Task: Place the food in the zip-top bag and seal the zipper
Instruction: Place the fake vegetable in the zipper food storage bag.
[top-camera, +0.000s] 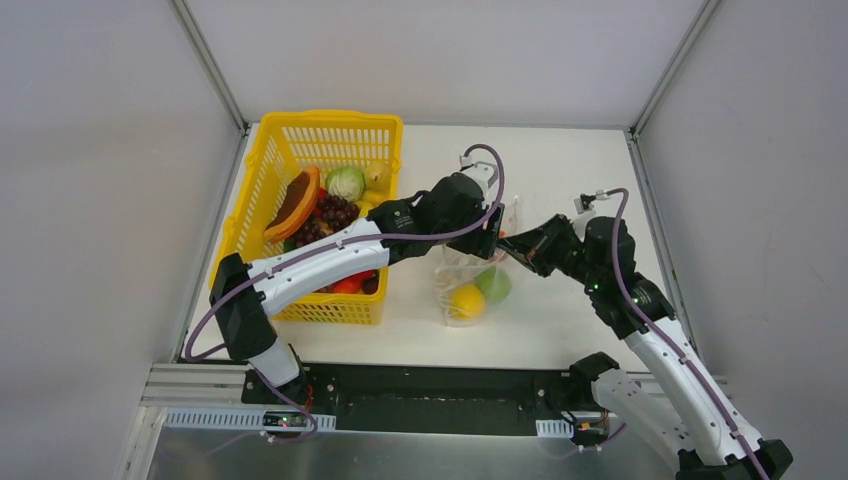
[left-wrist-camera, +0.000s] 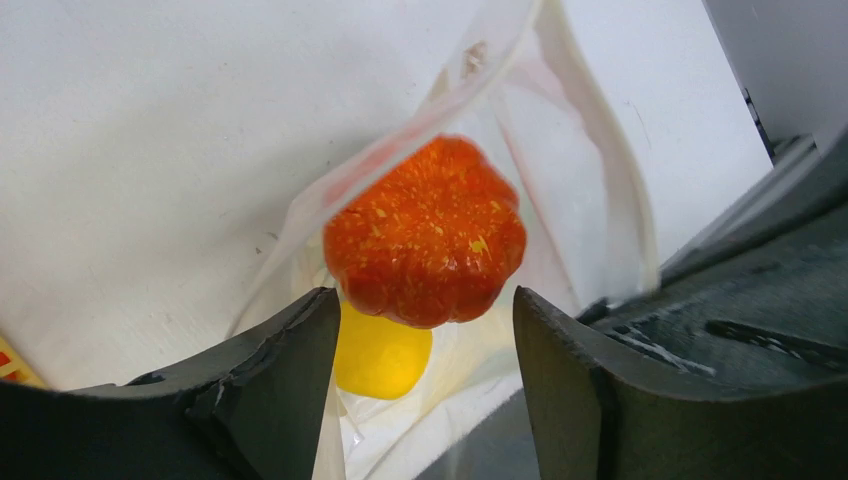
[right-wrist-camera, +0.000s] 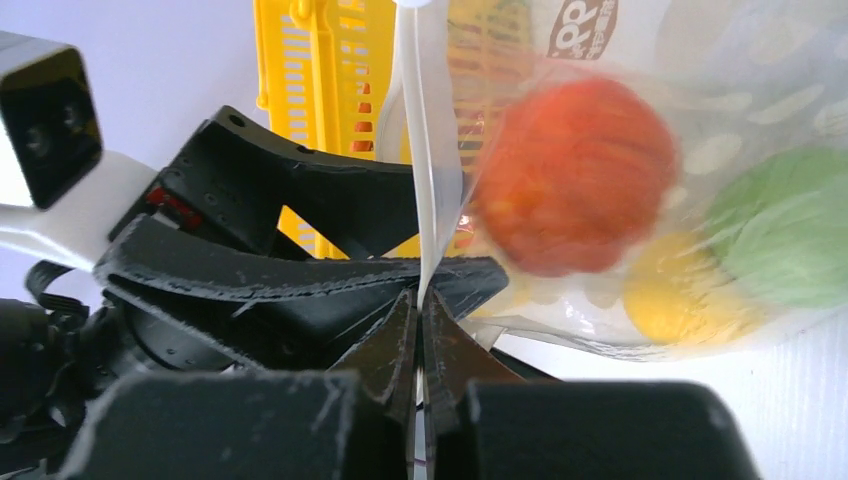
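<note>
Food (left-wrist-camera: 385, 360) being bagged
An orange piece (left-wrist-camera: 425, 232) was seen just past the spread fingers of the left gripper (left-wrist-camera: 420, 300), inside the bag (left-wrist-camera: 600, 170), its edge (right-wrist-camera: 420, 150) clamped by the right gripper (right-wrist-camera: 420, 300); another pick was judged next.

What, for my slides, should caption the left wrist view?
Left fingers open over a ribbed orange toy pumpkin inside the clear plastic bag.

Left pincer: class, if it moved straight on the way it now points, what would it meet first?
Probably the orange-red toy pumpkin, in the mouth of the zip-top bag directly ahead of the open left pincer; a yellow piece lies beyond it. The gap to it is unclear.
</note>
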